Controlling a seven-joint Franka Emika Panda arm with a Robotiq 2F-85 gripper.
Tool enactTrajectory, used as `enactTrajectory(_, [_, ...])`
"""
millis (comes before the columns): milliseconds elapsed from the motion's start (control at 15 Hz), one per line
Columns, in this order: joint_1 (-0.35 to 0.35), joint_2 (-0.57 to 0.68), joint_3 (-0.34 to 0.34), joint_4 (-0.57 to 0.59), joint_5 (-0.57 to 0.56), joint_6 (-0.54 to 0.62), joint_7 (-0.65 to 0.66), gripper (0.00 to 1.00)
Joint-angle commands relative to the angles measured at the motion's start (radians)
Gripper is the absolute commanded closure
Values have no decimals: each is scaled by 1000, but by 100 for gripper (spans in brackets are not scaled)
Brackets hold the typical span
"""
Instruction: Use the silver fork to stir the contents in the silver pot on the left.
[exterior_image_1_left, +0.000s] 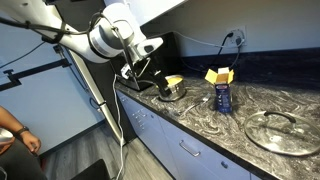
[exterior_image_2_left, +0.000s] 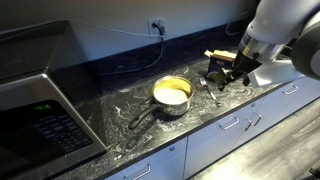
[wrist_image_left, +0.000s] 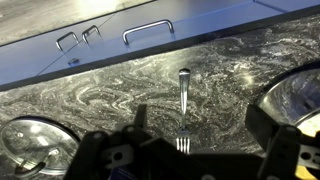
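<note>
The silver pot (exterior_image_1_left: 172, 88) stands on the dark marbled counter, with yellowish contents and a long handle. It also shows in an exterior view (exterior_image_2_left: 172, 95) and at the right edge of the wrist view (wrist_image_left: 300, 95). The silver fork (wrist_image_left: 183, 105) lies flat on the counter, tines toward the camera; it shows faintly in an exterior view (exterior_image_2_left: 207, 89). My gripper (wrist_image_left: 200, 125) is open and empty, its two fingers spread to either side of the fork's tine end, above it. It hovers beside the pot in both exterior views (exterior_image_1_left: 140, 75) (exterior_image_2_left: 232, 75).
A blue box (exterior_image_1_left: 223, 98) with open yellow flaps on top stands beyond the pot. A wide glass lid (exterior_image_1_left: 280, 130) lies further along, also in the wrist view (wrist_image_left: 35, 145). A microwave (exterior_image_2_left: 40, 110) sits at one end. Cabinet handles (wrist_image_left: 148, 30) line the counter's front edge.
</note>
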Motion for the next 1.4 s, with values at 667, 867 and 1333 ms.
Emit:
enactTrajectory(667, [118, 411, -172, 349, 108, -61, -133, 0])
enactTrajectory(867, [109, 419, -182, 353, 203, -67, -231, 0])
enactTrajectory(1333, [115, 409, -205, 313, 268, -17, -280, 0])
